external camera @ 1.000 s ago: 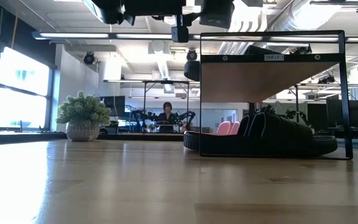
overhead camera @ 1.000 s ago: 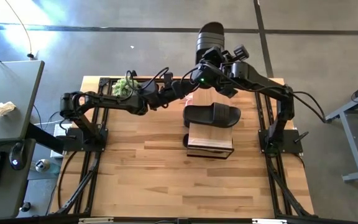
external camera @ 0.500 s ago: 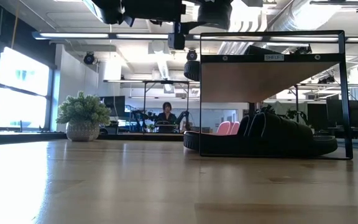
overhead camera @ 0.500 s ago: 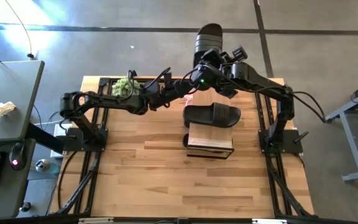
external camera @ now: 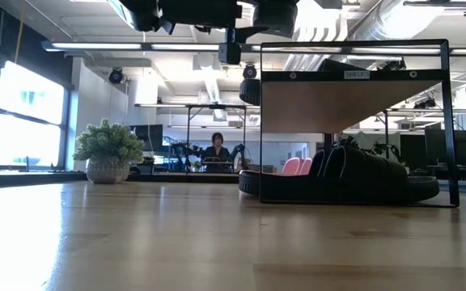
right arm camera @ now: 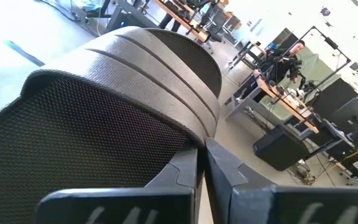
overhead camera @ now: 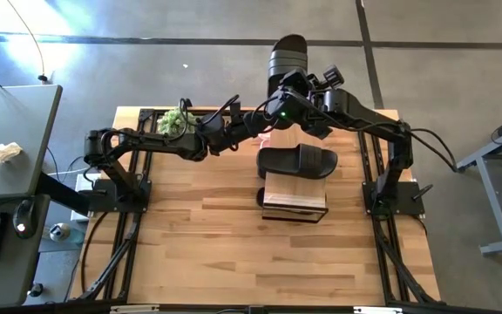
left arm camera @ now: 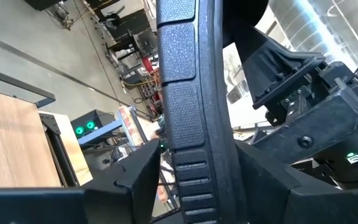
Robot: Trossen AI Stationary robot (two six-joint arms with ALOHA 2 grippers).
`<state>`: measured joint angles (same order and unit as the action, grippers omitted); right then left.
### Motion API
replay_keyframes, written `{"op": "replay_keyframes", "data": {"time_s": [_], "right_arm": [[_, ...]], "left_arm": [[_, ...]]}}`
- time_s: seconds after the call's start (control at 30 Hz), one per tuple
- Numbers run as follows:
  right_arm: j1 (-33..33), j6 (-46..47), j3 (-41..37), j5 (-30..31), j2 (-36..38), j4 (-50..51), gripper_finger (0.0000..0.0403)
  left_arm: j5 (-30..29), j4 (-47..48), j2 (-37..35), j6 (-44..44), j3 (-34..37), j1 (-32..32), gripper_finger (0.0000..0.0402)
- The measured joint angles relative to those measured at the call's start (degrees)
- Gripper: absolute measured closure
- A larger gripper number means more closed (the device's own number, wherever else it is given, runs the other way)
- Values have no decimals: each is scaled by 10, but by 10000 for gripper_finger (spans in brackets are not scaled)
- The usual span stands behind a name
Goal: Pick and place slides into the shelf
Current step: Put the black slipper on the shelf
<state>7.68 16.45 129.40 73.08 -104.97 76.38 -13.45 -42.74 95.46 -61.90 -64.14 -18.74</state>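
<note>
Both pincers meet at the table's twelve o'clock edge in the high view: the right gripper [overhead camera: 293, 98] is clamped on a black slide [overhead camera: 288, 59], which juts out past that edge over the grey floor, while the left gripper [overhead camera: 273, 118] reaches in from nine o'clock with its jaws set around the same slide. Below them the shelf [overhead camera: 295, 197] stands near the table's middle, a second black slide [overhead camera: 297, 161] lying on its plank top. A small plant [overhead camera: 174, 121] sits near the far edge at about eleven o'clock. The near half of the table [overhead camera: 216, 253] is bare wood.

At table height, the shelf's [external camera: 354, 101] wire frame stands at three o'clock; black slides [external camera: 346, 179] lie under its plank, and a pink slide [external camera: 294, 166] peeks from behind them. How many lie there is hard to make out. Both arms are cut off at the upper edge. A person [external camera: 217, 149] sits far back in the room.

From the left wrist, the slide's [left arm camera: 188, 106] ridged sole runs between the two fingers [left arm camera: 138, 180], close on each side.

From the right wrist, the slide with its ribbed strap [right arm camera: 160, 74] fills the left of the frame and the fingers [right arm camera: 179, 171] are pressed together on it.
</note>
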Motion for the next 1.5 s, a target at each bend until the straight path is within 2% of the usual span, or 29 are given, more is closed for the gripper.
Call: {"op": "replay_keyframes", "data": {"time_s": [0.1,0.3,0.67,0.8,1.03,1.17,1.37,1.5], "right_arm": [[-1,0,0,-5,0,1,403],[-11,0,0,5,0,8,403],[-32,-10,0,5,6,81,370],[-40,-19,0,2,11,102,338],[-66,-44,0,5,19,136,266],[-105,-76,0,14,44,137,239],[-166,-60,0,25,115,136,232],[-194,-12,0,-21,179,136,236]], "left_arm": [[0,1,0,1,0,0,248],[-4,10,0,19,0,0,342],[5,14,0,46,0,-5,343],[11,21,0,46,0,-8,333],[26,25,0,55,0,-14,345],[115,30,0,48,0,-37,345],[314,46,-4,11,0,-105,346],[460,92,-17,-27,-2,-159,346]]}}
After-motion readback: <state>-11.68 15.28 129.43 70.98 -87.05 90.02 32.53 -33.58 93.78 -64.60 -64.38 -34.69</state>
